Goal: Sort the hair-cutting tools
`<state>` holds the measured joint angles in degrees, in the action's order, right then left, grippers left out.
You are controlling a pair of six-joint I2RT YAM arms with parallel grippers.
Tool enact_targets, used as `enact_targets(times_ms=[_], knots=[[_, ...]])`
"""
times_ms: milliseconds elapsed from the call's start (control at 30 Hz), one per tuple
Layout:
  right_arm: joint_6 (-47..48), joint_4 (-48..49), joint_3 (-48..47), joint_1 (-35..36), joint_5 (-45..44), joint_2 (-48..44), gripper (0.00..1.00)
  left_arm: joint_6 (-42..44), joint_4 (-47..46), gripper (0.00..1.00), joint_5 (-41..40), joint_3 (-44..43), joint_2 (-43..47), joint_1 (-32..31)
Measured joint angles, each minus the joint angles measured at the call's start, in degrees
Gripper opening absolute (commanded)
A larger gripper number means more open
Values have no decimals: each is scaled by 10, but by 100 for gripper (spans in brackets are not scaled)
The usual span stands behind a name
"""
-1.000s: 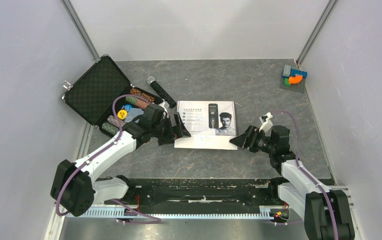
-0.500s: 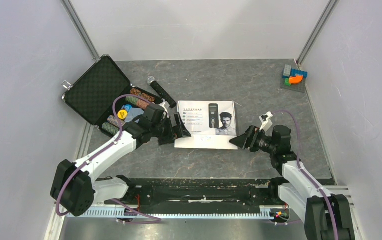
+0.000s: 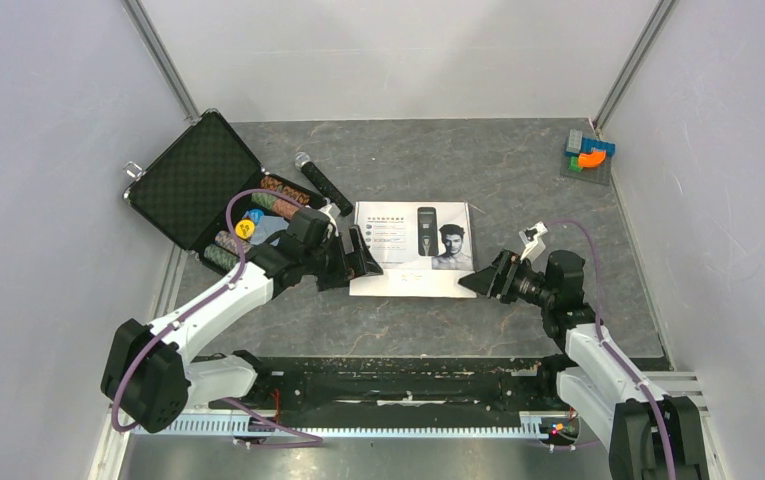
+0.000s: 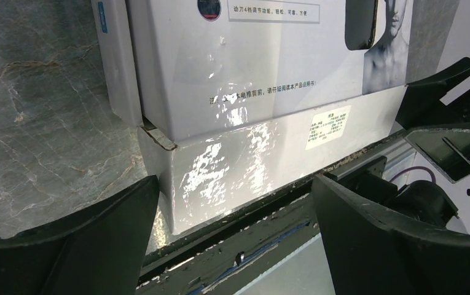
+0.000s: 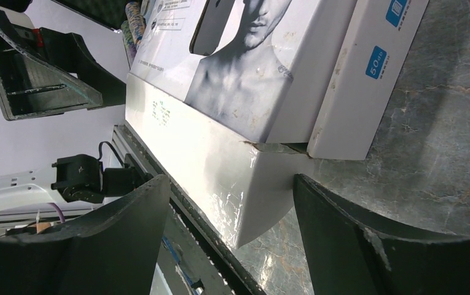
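No hair-cutting tools show loose anywhere. A white box (image 3: 413, 245) printed with a clipper and a man's face lies flat mid-table. My left gripper (image 3: 360, 255) is open at the box's left end, and the left wrist view has the box's near left corner (image 4: 220, 172) just ahead of its spread fingers (image 4: 97, 233). My right gripper (image 3: 475, 283) is open at the box's right end, with the near right corner (image 5: 250, 178) between its fingers (image 5: 343, 227). Neither gripper holds anything.
An open black foam-lined case (image 3: 193, 180) sits at the far left, with rows of poker chips (image 3: 258, 215) inside it. A black microphone (image 3: 323, 185) lies behind the box. Coloured blocks (image 3: 590, 152) stand at the far right corner. The rail (image 3: 408, 370) runs along the near edge.
The right arm has risen slightly. The left arm and the box have not moved.
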<state>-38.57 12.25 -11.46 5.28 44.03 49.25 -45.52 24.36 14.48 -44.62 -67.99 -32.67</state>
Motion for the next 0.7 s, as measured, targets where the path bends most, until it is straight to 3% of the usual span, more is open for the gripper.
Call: enact_targets(times_ms=[700], knots=[[16,11,4,0,-15,35,76,0,0,100,-6,0,-1,-2]])
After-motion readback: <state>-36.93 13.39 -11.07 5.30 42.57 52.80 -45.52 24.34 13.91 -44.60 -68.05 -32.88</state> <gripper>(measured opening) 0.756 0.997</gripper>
